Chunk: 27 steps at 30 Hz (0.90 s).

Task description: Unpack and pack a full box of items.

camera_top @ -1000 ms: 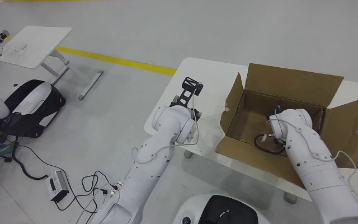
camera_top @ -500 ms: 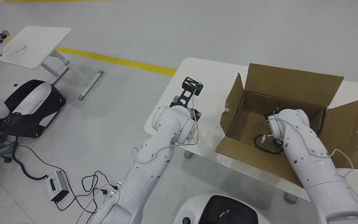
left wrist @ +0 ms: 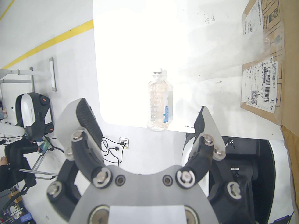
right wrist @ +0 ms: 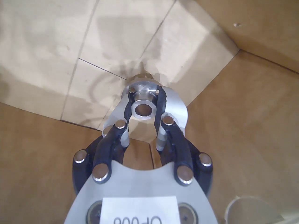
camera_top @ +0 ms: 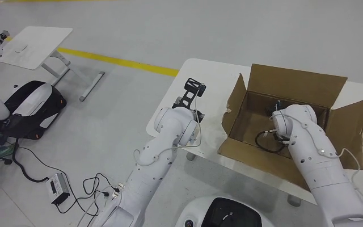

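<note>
Cardboard box (camera_top: 295, 85) holds the right gripper (right wrist: 144, 97), clamped on a metal fitting (right wrist: 142, 111); beside the box, a clear bottle (left wrist: 160, 103) rests and the left gripper (left wrist: 142, 108) gapes wide

A white worktop (camera_top: 207, 79) with rounded corners stands on a grey floor (camera_top: 142, 28). A yellow line (camera_top: 113, 59) runs across the floor beside it. Well apart from the worktop, by that line, is a small white table (camera_top: 34, 45) on metal legs. Near it sits a black-and-white machine (camera_top: 34, 105). Black cables (camera_top: 34, 170) lie by a small grey box (camera_top: 58, 188), and plugs sit in a floor socket (left wrist: 123, 142).
</note>
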### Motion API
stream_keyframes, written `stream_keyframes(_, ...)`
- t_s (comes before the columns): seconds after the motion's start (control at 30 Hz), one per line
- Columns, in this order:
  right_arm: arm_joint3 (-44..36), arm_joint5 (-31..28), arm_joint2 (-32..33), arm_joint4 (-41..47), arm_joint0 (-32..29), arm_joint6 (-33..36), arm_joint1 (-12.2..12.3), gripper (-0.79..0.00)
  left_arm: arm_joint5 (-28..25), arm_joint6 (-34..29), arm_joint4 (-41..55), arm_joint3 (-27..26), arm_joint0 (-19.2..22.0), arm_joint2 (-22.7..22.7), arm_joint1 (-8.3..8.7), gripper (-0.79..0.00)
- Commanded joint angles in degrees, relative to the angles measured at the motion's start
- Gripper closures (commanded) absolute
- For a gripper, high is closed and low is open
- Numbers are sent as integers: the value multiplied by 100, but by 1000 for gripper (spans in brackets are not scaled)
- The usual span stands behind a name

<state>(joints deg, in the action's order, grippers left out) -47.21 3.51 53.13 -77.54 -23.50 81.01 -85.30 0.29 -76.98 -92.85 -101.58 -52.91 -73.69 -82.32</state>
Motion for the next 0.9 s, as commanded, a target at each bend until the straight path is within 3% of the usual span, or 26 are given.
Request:
stream_keyframes(0.0, -332, -40, 141, 37, -91, -18, 48, 0, 0, 0, 0, 0, 0, 0, 0, -785)
stream_keyframes(0.17, -1488, -234, 623, 102, -551, 6, 225, 0, 0, 0, 0, 0, 0, 0, 0, -785)
stream_keyframes(0.53, -4523, -759, 1857, 407, -2160, 170, 586, 0, 0, 0, 0, 0, 0, 0, 0, -785)
stream_keyframes(0.87, -4759, -800, 1985, 439, -2328, 148, 617, 0, 0, 0, 0, 0, 0, 0, 0, -785)
